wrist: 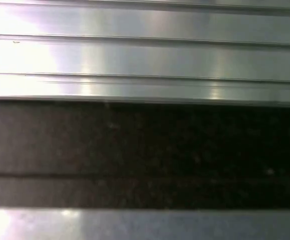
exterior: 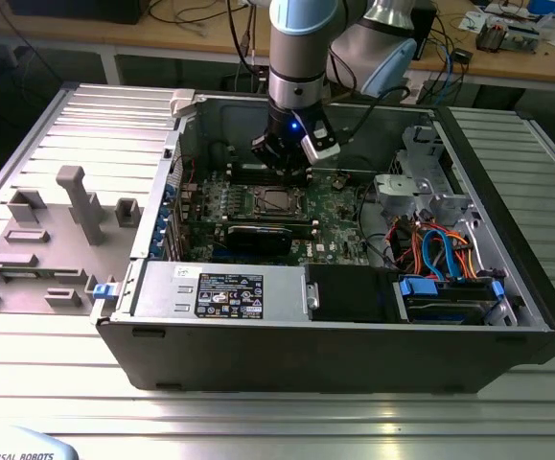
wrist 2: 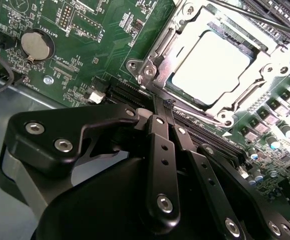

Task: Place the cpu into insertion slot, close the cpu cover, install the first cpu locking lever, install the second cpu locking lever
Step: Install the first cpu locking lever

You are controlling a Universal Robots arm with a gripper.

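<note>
The cpu (wrist 2: 212, 67), a silvery square chip, lies in the insertion slot (exterior: 277, 199) of the green motherboard. The shiny cpu cover (wrist 2: 161, 67) lies flat over it, framing the chip through its window. A thin metal lever rod (wrist 2: 195, 111) runs along the socket's edge closest to my fingertips, and a second rod (wrist 2: 265, 20) runs along the opposite edge. My gripper (wrist 2: 163, 104) is shut, its black fingers (wrist 2: 160, 145) pressed together, with the tips right at the socket's corner by the closer rod. In the exterior view my gripper (exterior: 282, 165) hangs just behind the socket.
The open computer case (exterior: 507, 240) walls surround the board. A black expansion card (exterior: 258, 235) lies in front of the socket, a power supply (exterior: 219, 287) nearer still, drive cables (exterior: 440, 254) to the exterior view's right. A coin battery (wrist 2: 36, 45) and memory slots (wrist 2: 280, 10) flank the socket.
</note>
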